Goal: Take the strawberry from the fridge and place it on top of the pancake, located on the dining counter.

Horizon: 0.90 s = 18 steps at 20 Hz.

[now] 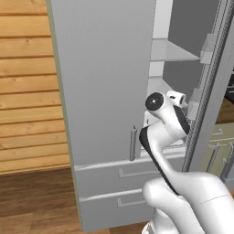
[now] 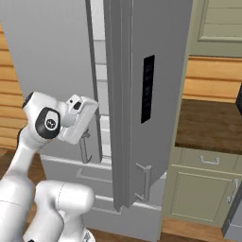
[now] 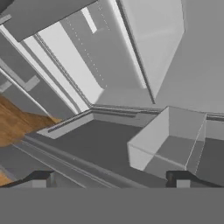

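Note:
The fridge (image 1: 105, 82) stands close in front of me, its left door shut and its right door (image 2: 151, 94) swung wide open. My hand (image 1: 176, 97) reaches into the opening at the height of the lower pale shelf (image 1: 171, 50). In the hand view my gripper (image 3: 111, 179) is open, its dark fingertips (image 3: 41, 177) far apart with nothing between them. Ahead of them are grey inner walls, ribbed rails and a small pale bin (image 3: 170, 144). The strawberry, the pancake and the dining counter are out of view.
Two fridge drawers (image 1: 119, 173) with bar handles sit below the doors. Olive-green cabinets (image 2: 198, 189) with a dark wooden top (image 2: 208, 123) stand right of the open door. A plank wall (image 1: 27, 91) and wooden floor (image 1: 36, 196) lie to the left.

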Tool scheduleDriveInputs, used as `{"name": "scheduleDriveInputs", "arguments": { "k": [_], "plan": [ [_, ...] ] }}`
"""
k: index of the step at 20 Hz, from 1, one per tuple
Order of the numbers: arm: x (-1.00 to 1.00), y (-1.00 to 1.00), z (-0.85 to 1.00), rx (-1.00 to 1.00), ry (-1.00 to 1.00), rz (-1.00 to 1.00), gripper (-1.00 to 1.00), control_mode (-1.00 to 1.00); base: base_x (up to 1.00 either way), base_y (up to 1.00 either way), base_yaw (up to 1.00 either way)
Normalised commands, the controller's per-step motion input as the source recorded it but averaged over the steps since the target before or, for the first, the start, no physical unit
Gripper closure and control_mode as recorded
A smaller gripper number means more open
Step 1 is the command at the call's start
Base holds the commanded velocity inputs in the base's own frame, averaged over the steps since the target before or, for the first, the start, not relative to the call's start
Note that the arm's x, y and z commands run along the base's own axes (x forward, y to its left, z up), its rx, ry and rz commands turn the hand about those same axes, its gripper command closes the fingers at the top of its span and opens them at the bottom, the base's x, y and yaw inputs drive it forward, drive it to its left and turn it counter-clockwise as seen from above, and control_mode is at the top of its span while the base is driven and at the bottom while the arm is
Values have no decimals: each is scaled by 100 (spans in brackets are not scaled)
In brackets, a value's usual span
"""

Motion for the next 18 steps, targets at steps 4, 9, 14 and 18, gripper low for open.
{"name": "scheduleDriveInputs", "arguments": {
  "k": [4,9,14,18],
  "plan": [
    [35,-32,-15,0,13,-11,-100,-100,0,0,0],
    [39,-43,-11,0,9,-8,-100,-100,0,0,0],
    [13,-60,-11,0,0,-6,-100,-100,0,0,0],
    [11,-57,-20,0,2,-7,-100,-100,0,0,0]
  ]
}}
